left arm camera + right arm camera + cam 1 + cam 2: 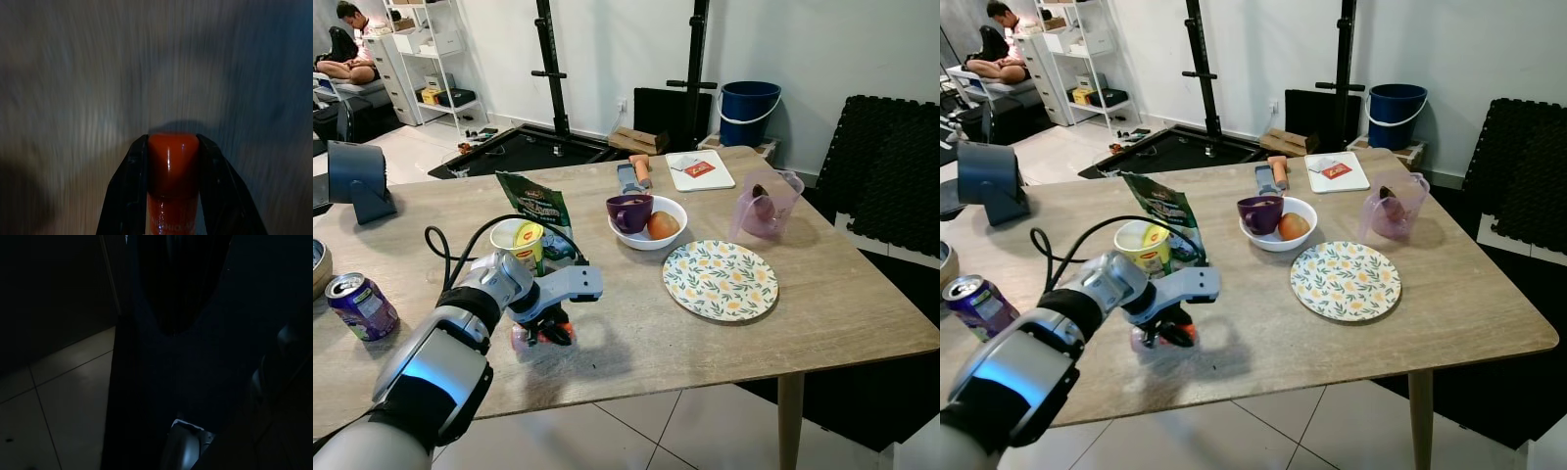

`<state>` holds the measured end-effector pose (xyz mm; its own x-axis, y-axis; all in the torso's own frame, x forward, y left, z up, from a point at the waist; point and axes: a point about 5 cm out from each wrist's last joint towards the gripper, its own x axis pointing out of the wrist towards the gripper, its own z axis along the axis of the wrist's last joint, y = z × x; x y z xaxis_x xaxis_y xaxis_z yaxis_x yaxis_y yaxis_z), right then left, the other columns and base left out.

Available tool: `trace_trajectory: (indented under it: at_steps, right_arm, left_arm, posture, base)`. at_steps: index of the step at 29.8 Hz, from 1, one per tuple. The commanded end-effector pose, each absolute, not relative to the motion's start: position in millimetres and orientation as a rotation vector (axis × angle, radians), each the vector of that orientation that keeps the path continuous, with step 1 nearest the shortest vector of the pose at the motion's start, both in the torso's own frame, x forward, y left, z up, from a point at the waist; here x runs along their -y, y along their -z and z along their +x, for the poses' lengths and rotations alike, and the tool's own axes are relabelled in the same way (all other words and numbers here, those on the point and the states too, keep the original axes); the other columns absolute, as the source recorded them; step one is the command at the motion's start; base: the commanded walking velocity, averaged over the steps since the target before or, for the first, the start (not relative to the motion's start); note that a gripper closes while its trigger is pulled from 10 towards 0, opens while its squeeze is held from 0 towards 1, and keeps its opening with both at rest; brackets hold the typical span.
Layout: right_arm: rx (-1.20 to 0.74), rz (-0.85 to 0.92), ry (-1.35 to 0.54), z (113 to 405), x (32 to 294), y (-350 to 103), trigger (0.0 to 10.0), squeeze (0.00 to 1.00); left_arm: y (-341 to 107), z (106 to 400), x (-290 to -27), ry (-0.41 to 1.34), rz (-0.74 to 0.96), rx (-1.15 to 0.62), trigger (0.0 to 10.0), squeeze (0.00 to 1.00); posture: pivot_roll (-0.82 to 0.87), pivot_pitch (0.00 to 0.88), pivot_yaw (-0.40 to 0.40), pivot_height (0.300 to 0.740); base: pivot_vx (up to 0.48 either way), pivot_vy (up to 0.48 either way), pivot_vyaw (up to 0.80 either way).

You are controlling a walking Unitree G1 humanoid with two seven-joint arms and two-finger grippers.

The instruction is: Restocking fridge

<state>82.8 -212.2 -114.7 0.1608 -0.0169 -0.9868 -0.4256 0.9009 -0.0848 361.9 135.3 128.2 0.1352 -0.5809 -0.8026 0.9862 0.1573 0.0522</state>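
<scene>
My left gripper [546,329] is low over the wooden table [636,343] near its front edge, shut on a small bottle [540,337] with a red cap. In the left wrist view the red cap [173,155] sits clamped between both black fingers [122,196], with blurred tabletop behind. Just behind the gripper stand a yellow noodle cup [520,241] and a green snack bag [534,206]. A purple soda can [360,305] stands at the table's left. The right wrist view is very dark, with pale floor tiles [58,396] under the table.
A white bowl [658,237] holds a purple cup [628,211] and an orange fruit [663,225]. A floral plate [720,280], a purple pitcher [766,204] and a white board [699,169] lie to the right. A person [352,49] sits far back left.
</scene>
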Motion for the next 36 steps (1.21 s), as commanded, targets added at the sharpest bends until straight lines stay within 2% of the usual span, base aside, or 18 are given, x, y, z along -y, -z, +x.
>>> trace_trajectory:
  at_steps: [1, 5, 8, 12, 15, 18, 24, 26, 29, 31, 36]
  right_arm:
    - [-1.352, -0.343, -0.317, 87.5, 198.4, 115.8, 10.0, 0.0]
    - [-1.35, -0.347, -0.322, 87.6, 196.9, 116.0, 10.0, 0.0]
    - [-1.337, -0.352, -0.325, 92.0, 193.3, 115.6, 10.0, 0.0]
    - [-1.333, -0.352, -0.324, 93.0, 192.8, 115.5, 10.0, 0.0]
    - [-1.324, -0.354, -0.322, 95.7, 191.9, 115.0, 10.0, 0.0]
    - [-1.321, -0.36, -0.322, 96.6, 192.5, 114.7, 10.0, 0.0]
    - [-1.317, -0.372, -0.324, 97.3, 193.8, 114.4, 10.0, 0.0]
    - [-1.314, -0.385, -0.331, 98.9, 194.7, 113.9, 10.0, 0.0]
    - [-1.314, -0.385, -0.331, 98.9, 194.7, 113.9, 10.0, 0.0]
    - [-1.302, -0.394, -0.339, 105.9, 195.8, 112.0, 10.0, 0.0]
    - [-1.291, -0.402, -0.35, 113.9, 196.1, 109.7, 10.0, 0.0]
  left_arm:
    - [-132.6, 363.3, -128.2, 1.286, 0.604, -0.657, 10.0, 0.0]
    - [-144.9, 369.7, -123.0, 1.239, 0.533, -0.517, 10.0, 0.0]
    - [-163.6, 376.2, -120.7, 1.171, 0.403, -0.292, 10.0, 0.0]
    - [-167.9, 376.3, -119.4, 1.162, 0.36, -0.226, 10.0, 0.0]
    - [-178.2, 370.0, -110.5, 1.207, 0.187, -0.064, 10.0, 0.0]
    - [-181.0, 350.1, -97.3, 1.31, 0.039, 0.069, 10.0, 0.0]
    - [-163.1, 334.3, -86.1, 1.305, 0.018, 0.074, 10.0, 0.0]
    - [-148.2, 325.8, -77.6, 1.244, -0.002, 0.071, 10.0, 0.0]
    - [-148.2, 325.8, -77.6, 1.244, -0.002, 0.071, 10.0, 0.0]
    - [-135.1, 313.7, -68.9, 1.163, -0.043, 0.09, 10.0, 0.0]
    - [-126.9, 299.1, -68.2, 1.115, -0.066, 0.068, 10.0, 0.0]
  posture:
    - [-0.11, 0.0, 0.074, 0.74]
    - [-0.1, 0.0, 0.07, 0.74]
    - [-0.1, 0.0, 0.068, 0.74]
    - [-0.09, 0.0, 0.069, 0.74]
    - [-0.09, 0.0, 0.065, 0.74]
    - [-0.07, 0.0, 0.056, 0.74]
    - [-0.06, 0.0, 0.049, 0.74]
    - [-0.05, 0.0, 0.04, 0.74]
    - [-0.05, 0.0, 0.04, 0.74]
    - [-0.04, 0.0, 0.036, 0.74]
    - [-0.04, 0.0, 0.03, 0.74]
  base:
    - [0.0, 0.0, 0.0]
    - [0.0, 0.0, 0.0]
    - [0.0, 0.0, 0.0]
    - [0.0, 0.0, 0.0]
    - [0.0, 0.0, 0.0]
    - [0.0, 0.0, 0.0]
    - [0.0, 0.0, 0.0]
    - [0.0, 0.0, 0.0]
    - [0.0, 0.0, 0.0]
    - [0.0, 0.0, 0.0]
    - [0.0, 0.0, 0.0]
